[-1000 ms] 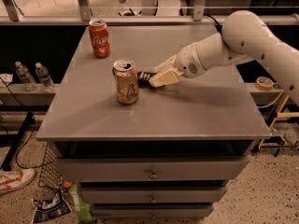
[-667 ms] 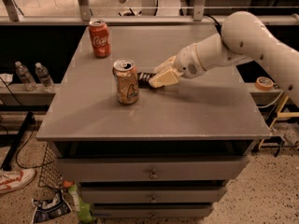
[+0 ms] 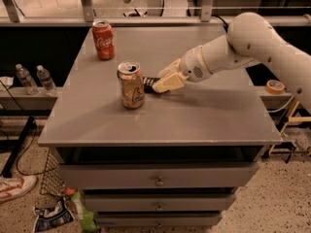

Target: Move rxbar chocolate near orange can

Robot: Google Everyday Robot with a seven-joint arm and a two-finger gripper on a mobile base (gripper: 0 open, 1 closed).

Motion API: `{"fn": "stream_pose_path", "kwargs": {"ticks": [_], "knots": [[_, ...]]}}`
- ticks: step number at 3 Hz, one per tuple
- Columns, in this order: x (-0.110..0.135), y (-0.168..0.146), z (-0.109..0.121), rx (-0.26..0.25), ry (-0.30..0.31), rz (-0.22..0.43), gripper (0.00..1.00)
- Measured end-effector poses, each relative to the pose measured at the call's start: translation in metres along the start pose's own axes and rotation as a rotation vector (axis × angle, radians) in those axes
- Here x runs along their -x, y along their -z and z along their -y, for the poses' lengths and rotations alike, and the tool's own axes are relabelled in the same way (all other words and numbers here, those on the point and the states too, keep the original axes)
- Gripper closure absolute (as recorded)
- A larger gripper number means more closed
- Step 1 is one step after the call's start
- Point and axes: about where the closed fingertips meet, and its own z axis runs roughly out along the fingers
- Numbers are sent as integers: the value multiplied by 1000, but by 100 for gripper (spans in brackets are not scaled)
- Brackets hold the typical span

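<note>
The orange can (image 3: 131, 85) stands upright on the grey table (image 3: 194, 120), left of centre. The rxbar chocolate (image 3: 148, 84), a dark flat bar, lies on the table just right of the can, almost touching it. My gripper (image 3: 159, 83) reaches in from the right on a white arm (image 3: 252, 42). Its cream fingers (image 3: 167, 85) are opening over the bar's right end, low on the table. The bar's right part is hidden by the fingers.
A red cola can (image 3: 103, 39) stands at the table's back left. Drawers (image 3: 158, 181) sit under the table top. Two water bottles (image 3: 36, 79) stand on a shelf to the left, and a tape roll (image 3: 275, 87) lies to the right.
</note>
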Motion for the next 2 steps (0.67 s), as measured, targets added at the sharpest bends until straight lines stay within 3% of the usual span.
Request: {"fn": "stream_pose_path", "kwargs": {"ticks": [1, 2], "knots": [[0, -2, -1, 5, 1, 0, 12], [-1, -2, 0, 3, 1, 0, 0]]}}
